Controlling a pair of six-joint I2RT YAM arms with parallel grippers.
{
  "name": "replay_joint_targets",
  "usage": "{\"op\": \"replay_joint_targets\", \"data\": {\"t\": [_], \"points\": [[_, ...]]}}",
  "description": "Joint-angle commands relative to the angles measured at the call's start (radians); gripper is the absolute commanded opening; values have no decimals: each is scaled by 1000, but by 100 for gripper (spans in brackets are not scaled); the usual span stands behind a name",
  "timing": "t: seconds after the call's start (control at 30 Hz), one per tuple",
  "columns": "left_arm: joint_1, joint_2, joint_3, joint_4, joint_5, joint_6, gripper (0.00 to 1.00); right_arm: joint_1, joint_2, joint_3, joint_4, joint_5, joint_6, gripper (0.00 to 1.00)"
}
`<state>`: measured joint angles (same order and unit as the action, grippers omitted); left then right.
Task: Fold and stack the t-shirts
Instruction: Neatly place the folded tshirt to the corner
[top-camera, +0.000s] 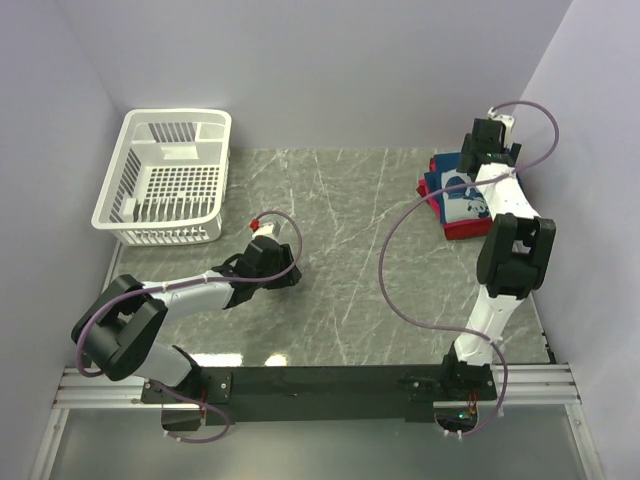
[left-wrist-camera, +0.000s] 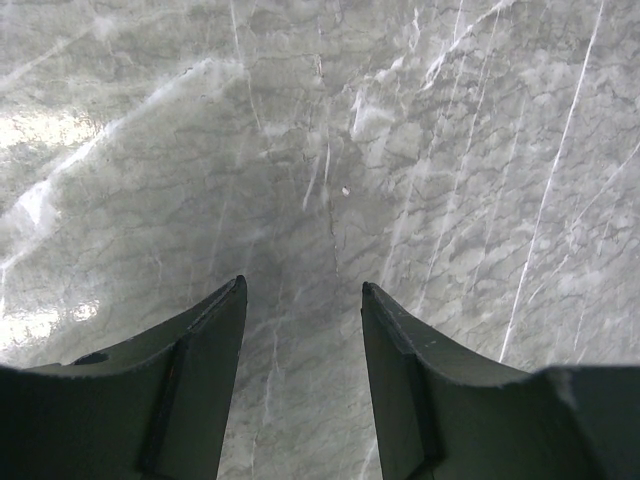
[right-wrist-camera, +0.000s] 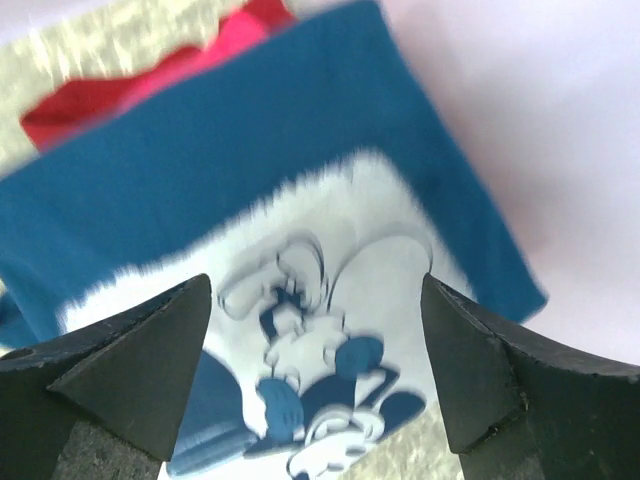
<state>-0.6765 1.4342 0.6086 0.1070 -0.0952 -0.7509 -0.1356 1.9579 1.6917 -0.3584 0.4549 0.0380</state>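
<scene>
The t-shirts lie in a folded stack at the table's far right. The navy one with the white cartoon print (top-camera: 458, 192) (right-wrist-camera: 250, 160) is on top. A red shirt (top-camera: 462, 229) (right-wrist-camera: 90, 105) and a pinkish-red one (right-wrist-camera: 235, 35) peek out under it. My right gripper (top-camera: 470, 160) (right-wrist-camera: 315, 290) hovers just above the print with its jaws wide open and nothing between them; its wrist view is blurred. My left gripper (top-camera: 285, 272) (left-wrist-camera: 303, 290) is open over bare marble at the left middle of the table, holding nothing.
A white slotted plastic basket (top-camera: 165, 180) stands at the far left corner. Side walls close in the table on left and right; the stack lies close to the right wall (top-camera: 590, 150). The marble tabletop (top-camera: 350, 220) spreads between the arms.
</scene>
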Motion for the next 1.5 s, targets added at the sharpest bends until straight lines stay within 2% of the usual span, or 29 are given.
{"op": "replay_joint_targets", "data": {"t": [0.0, 0.17, 0.3, 0.37, 0.4, 0.5, 0.67, 0.87, 1.1, 1.47], "points": [[3, -34, 10, 5, -21, 1, 55, -6, -160, -94, 124, 2, 42, 91], [3, -77, 25, -21, -35, 28, 55, 11, -298, -278, 196, -32, 91, 92], [3, -129, 48, -65, -63, 61, 55, 115, -443, -394, 194, 82, 106, 93], [3, -152, 46, -79, -86, 68, 55, 131, -488, -443, 150, 90, 152, 93], [3, -178, 48, -92, -92, 73, 55, 184, -529, -458, 132, 82, 172, 93], [5, -222, 48, -102, -104, 85, 55, 231, -612, -536, 79, 3, 258, 93], [3, -285, 57, -135, -127, 97, 56, 378, -723, -679, 42, -93, 359, 93], [3, -356, 74, -194, -175, 94, 57, 536, -830, -834, 52, -203, 430, 93], [3, -405, 80, -239, -250, 91, 55, 599, -919, -940, 84, -234, 450, 93], [3, -425, 95, -291, -290, 59, 52, 603, -942, -960, 91, -236, 435, 93]]}}
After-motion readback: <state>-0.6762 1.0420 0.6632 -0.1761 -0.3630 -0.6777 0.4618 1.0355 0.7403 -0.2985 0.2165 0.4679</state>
